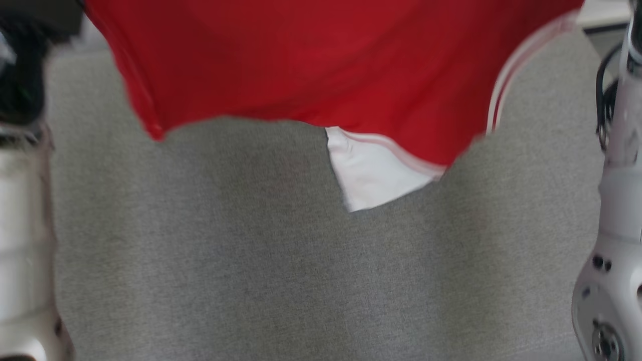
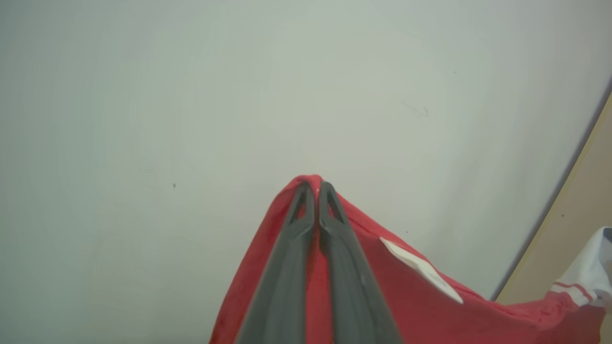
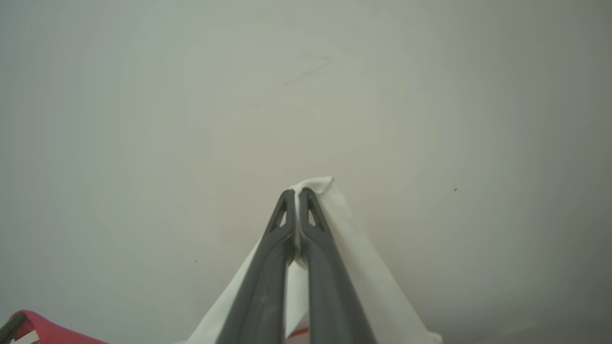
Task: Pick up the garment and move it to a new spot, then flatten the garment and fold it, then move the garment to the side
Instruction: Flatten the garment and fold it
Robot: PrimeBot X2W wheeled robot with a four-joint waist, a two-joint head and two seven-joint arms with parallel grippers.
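Step in hand: by my reading, the first one, carrying the garment to a new spot; it hangs in the air and no flattening or folding has begun.
Garment: a red shirt [image 1: 321, 65] with white trim, stretched across the top of the head view, above the grey table [image 1: 251, 291] and not touching it as far as I can tell. A white sleeve [image 1: 373, 173] droops from its lower edge, right of centre. The head view is smeared, so finer creases cannot be read.
Left gripper [image 2: 316, 186]: clamped on a peak of red cloth, its two dark fingers pressed together with the fabric draped down both sides; a white label [image 2: 420, 270] lies on the cloth just beside them.
Right gripper [image 3: 297, 192]: pinched tight on a fold of white cloth, which falls away below the fingers.
Garment relative to the grippers: it hangs between the two, each holding a top point, the body sagging in the middle; the pale left forearm [image 1: 25, 240] and right arm [image 1: 612, 250] stand at the two edges of the head view.
Background: a plain pale wall [image 2: 191, 95] behind both grips.
Next move calls for: lowering both arms together over bare table, keeping the holds well apart so the cloth lands spread, hem first.
Watch for: the white sleeve tucking under the body as it lands.
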